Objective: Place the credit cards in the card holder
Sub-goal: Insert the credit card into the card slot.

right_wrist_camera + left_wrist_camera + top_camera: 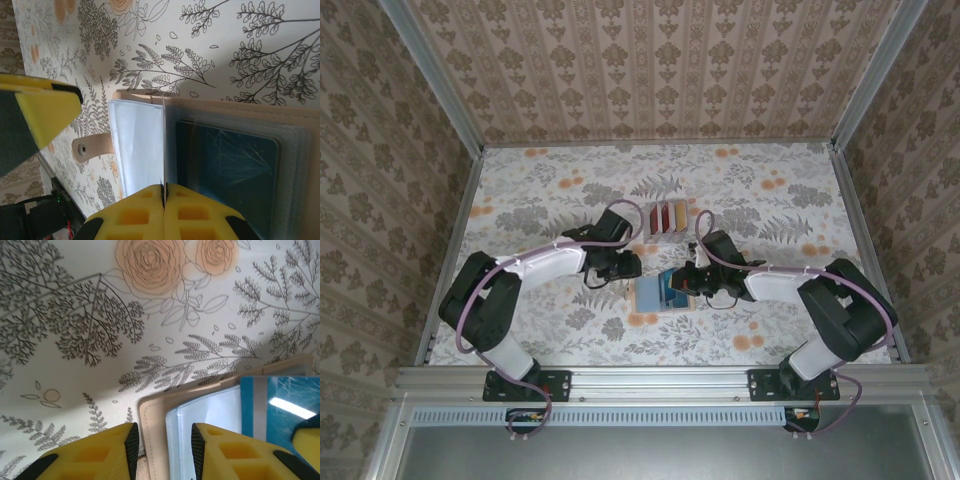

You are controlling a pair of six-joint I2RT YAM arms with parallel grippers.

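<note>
The card holder lies open on the floral table, tan rim and pale pockets up. A blue credit card sits under a clear pocket on its right half. My right gripper is shut on a thin clear pocket leaf, which stands edge-on between its fingers. My left gripper is open, its fingers hovering over the holder's tan left edge without pinching it. More credit cards, dark red, red and tan, stand in a small pale rack behind the holder.
The holder's strap tab sticks out onto the table on its left side. The two grippers are close together over the holder. Metal rails and patterned walls enclose the table.
</note>
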